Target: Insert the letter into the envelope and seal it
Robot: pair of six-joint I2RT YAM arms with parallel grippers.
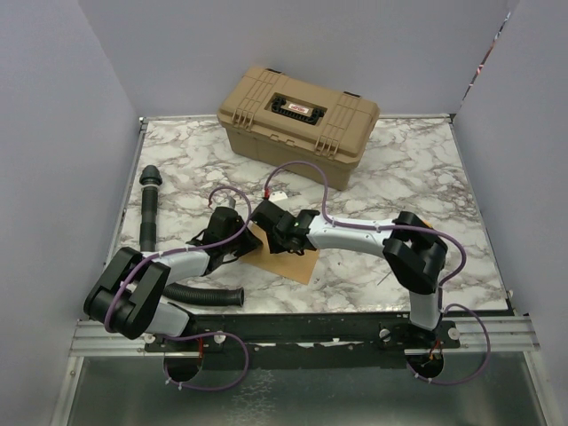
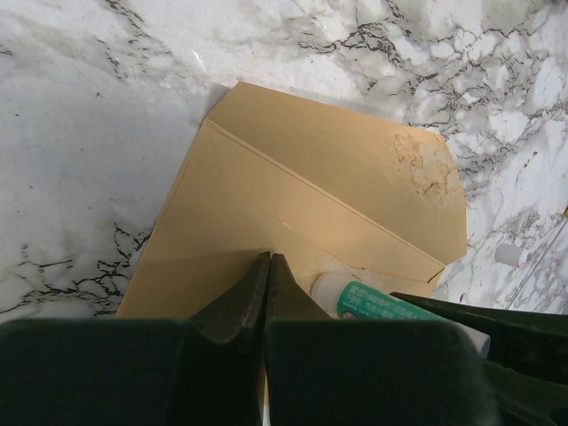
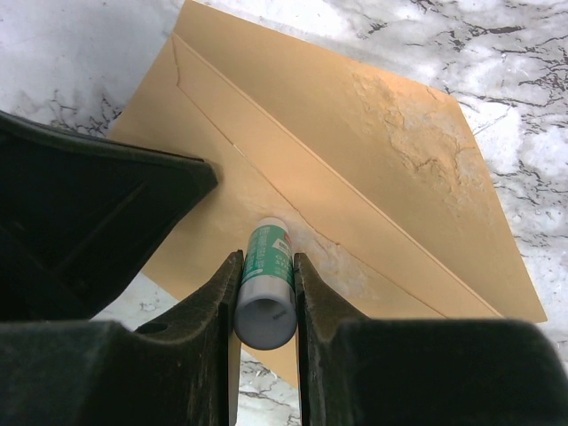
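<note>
Gluing stage: glue stick (image 3: 264, 282) clamped in right gripper (image 3: 266, 263), tip on envelope (image 3: 293, 177); left gripper (image 2: 269, 263) clenched empty. Flap (image 3: 399, 133) fold-down likely required next.

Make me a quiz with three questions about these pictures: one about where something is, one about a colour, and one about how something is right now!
1. Where is the tan case?
A) at the far side of the table
B) between the arms' bases
C) on top of the envelope

2. What colour is the label on the glue stick?
A) red
B) green
C) blue

3. How is the envelope's flap?
A) open
B) sealed shut
C) torn off

Answers:
1 A, the top view shows the case near the back wall.
2 B, the right wrist view shows a green label on a white tube.
3 A, the flap lies unfolded, flat on the marble, with a rough, shiny smear on it.
</note>
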